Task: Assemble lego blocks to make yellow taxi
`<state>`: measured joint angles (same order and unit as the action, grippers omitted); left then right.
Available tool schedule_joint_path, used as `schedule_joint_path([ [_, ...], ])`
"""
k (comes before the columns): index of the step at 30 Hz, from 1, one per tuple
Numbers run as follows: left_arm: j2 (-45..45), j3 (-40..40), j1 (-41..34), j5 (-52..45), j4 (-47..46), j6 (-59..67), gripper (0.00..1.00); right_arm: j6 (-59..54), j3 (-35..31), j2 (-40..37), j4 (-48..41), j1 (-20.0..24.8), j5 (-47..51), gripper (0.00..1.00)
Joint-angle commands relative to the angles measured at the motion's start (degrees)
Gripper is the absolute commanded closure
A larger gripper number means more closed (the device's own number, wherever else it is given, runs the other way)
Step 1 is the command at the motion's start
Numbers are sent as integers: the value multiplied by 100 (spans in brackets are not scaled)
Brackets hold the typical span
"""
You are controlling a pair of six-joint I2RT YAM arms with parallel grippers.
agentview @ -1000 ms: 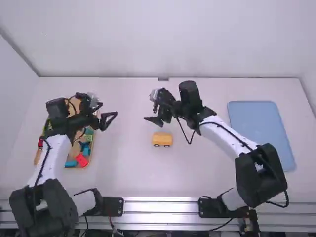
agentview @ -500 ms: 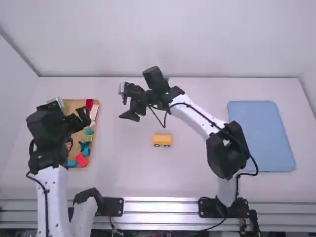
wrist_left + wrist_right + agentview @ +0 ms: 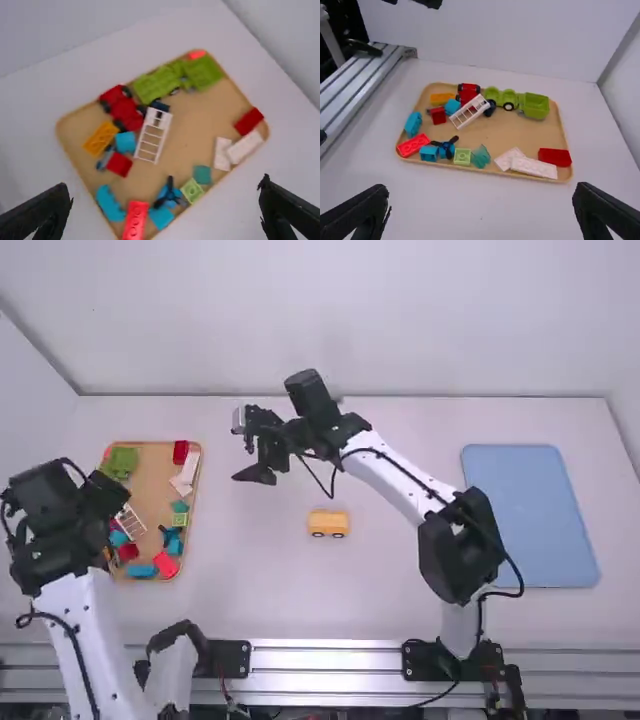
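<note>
Table: spreading out pale and smooth, with soft grey shading, and bearing a tiny dark speck on the near side of the yellow toy.
Back wall: rising plain and whitish behind the table, meeting it along a thin dark line.
Side wall: closing in the room on the left, its corner seam slanting up and away from the table.
Metal rails: running across the near edge, shining in ridged bands, with the arms' bases standing there.
Yellow toy: lying alone near the table's middle, blocky, showing two round marks along its near side.
Blue mat: lying flat towards the right, its corners rounding off.
Wooden tray: resting on the left of the table, its tan floor showing between loose pieces.
Tray pieces: green vehicle parts are sitting by the far edge; a white ladder is slanting beside a red vehicle; an orange brick is lying near blue and red blocks.
Left gripper: hanging at the tray's left side, its fingers standing wide apart and holding nothing.
Right gripper: hovering between the tray and the yellow toy, farther back than the toy, its fingers also spreading open and empty.
</note>
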<state>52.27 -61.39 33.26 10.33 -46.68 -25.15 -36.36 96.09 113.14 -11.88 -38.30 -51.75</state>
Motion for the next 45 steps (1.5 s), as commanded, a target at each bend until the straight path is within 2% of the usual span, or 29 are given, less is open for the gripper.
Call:
schedule_joint_path([
  [1, 442, -372, 393, 280, -144, -92, 1, 11, 151, 17, 76, -83, -223, 2],
  [6, 1429, -796, 1338, -52, -393, 238, 1, 9, 151, 17, 114, -151, -153, 2],
  [10, 2352, -1038, 2070, -890, -540, 1438, 1, 7, 151, 17, 122, -186, 212, 2],
  [14, 3265, -1060, 2236, -1268, -372, 2774, 1, 11, 151, 17, 160, -179, 372, 2],
  [22, 4522, -1054, 2188, -922, -109, 3919, 1, 11, 151, 17, 264, -177, 1008, 2],
  [24, 4682, -1032, 2197, -927, -17, 4190, 3, 9, 151, 17, 275, -177, 1003, 2],
  [28, 4924, -1021, 2218, -927, 101, 4739, 22, 13, 151, 17, 291, -138, 1005, 2],
  [31, 4986, -940, 2181, -942, 212, 5062, 23, 22, 151, 17, 282, -146, 1067, 2],
  [34, 4986, -660, 2181, -955, 487, 5418, 17, 205, 151, 17, 315, -114, 1331, 2],
  [37, 4986, -446, 2184, -1167, 708, 5748, 17, 188, 151, 17, 326, -72, 1303, 2],
  [38, 4986, -348, 2184, -1279, 804, 5995, 28, 212, 151, 17, 361, -72, 1309, 2],
  [40, 4986, -262, 2181, -1370, 977, 6074, 42, 205, 151, 17, 385, -57, 1329, 2],
  [45, 4986, -35, 2201, -1672, 1377, 6052, 41, 280, 151, 17, 396, 52, 1331, 2],
])
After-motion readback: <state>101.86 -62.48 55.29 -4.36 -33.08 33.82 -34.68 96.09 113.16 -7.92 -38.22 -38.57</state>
